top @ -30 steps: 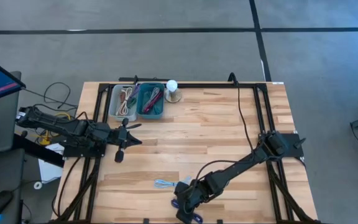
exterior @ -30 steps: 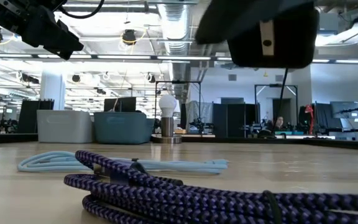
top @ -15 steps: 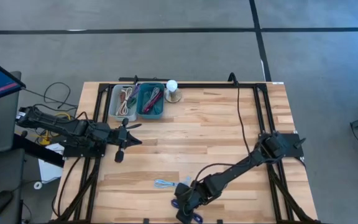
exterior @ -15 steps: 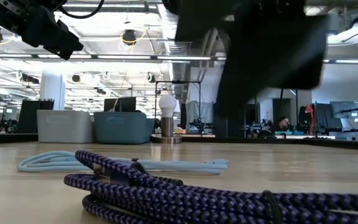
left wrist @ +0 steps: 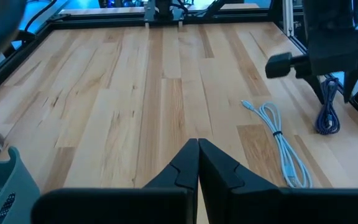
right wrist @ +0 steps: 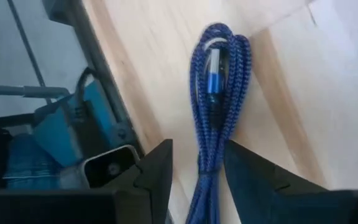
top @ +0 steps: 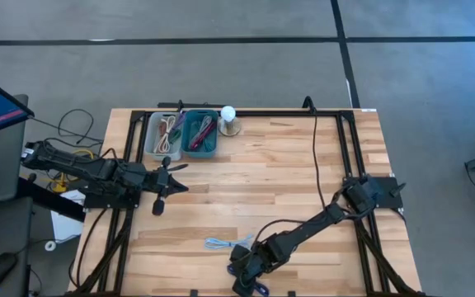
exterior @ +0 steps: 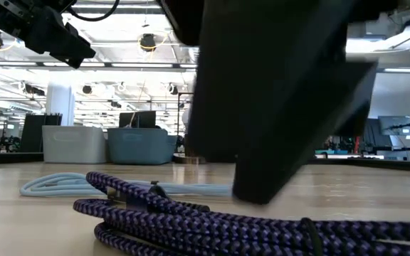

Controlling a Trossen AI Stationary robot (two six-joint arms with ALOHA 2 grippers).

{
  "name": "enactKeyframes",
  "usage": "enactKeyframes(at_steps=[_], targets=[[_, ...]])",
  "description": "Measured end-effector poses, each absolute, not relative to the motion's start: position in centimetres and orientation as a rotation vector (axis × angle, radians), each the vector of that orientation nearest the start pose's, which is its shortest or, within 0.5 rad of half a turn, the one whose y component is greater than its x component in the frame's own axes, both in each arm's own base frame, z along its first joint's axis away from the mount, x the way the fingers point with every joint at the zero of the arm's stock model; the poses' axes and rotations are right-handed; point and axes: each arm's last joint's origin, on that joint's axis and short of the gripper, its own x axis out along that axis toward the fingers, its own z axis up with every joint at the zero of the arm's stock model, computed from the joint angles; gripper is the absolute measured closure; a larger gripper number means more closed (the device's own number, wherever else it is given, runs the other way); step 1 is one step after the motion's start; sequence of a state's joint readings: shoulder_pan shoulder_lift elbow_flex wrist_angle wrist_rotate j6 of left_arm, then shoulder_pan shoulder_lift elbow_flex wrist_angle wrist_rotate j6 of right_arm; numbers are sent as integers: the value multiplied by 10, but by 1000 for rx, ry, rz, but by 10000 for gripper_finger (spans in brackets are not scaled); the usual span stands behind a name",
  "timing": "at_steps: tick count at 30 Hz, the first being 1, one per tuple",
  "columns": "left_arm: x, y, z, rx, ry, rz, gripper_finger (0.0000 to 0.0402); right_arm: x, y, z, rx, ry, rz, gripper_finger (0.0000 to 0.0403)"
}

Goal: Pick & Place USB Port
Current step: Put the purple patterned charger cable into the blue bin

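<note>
Where the counter meets its near edge, slightly left of centre, lies a bundled purple braided USB cable, its long axis running roughly left to right. In the right wrist view its blue plug rests along the top of the bundle, pointing toward the looped end. The right gripper hangs directly above this cable with its fingers apart, the bundle passing between them; contact cannot be told. In the low view the gripper's dark body blocks most of the room behind. Just to the far left of the purple cable lies a light blue USB cable, also bundled, stretched left to right. At the far left of the counter stand a grey bin and a teal bin, both holding cables, with a white bulb on a wooden base just right of them. The left gripper waits over the counter's left edge, fingers together.
</note>
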State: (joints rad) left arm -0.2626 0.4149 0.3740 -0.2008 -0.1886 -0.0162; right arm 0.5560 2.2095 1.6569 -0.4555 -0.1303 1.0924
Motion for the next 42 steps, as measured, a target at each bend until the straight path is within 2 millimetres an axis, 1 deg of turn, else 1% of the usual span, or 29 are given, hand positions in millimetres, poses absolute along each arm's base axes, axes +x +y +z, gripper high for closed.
enactKeyframes(at_steps=[2, 4, 8, 11, 14, 19, 21, 26, 36, 39, 42], targets=[[116, -26, 237, 38, 237, -71, 392, 397, 251, 151, 736, 1221, 8, 269], [116, -26, 237, 38, 236, -71, 392, 399, 253, 141, 743, 1226, 13, 268], [116, -26, 237, 38, 237, -71, 392, 399, 253, 141, 739, 1228, 14, 266], [116, -26, 237, 38, 237, -70, 392, 400, 252, 141, 721, 1222, 25, 276], [116, -26, 237, 38, 237, -70, 392, 399, 252, 142, 724, 1235, 42, 304], [116, -26, 237, 38, 237, -70, 392, 399, 252, 141, 706, 1236, 53, 376], [116, -26, 237, 38, 237, -70, 392, 399, 252, 141, 702, 1234, 58, 393], [116, -26, 237, 38, 237, -70, 392, 400, 252, 142, 684, 1227, 65, 399], [116, -26, 237, 26, 237, -69, 392, 407, 239, 142, 651, 1211, 70, 402], [116, -26, 237, 26, 237, -69, 392, 410, 235, 147, 613, 1218, 61, 402], [116, -26, 237, 26, 237, -69, 392, 413, 232, 160, 546, 1224, 33, 402]])
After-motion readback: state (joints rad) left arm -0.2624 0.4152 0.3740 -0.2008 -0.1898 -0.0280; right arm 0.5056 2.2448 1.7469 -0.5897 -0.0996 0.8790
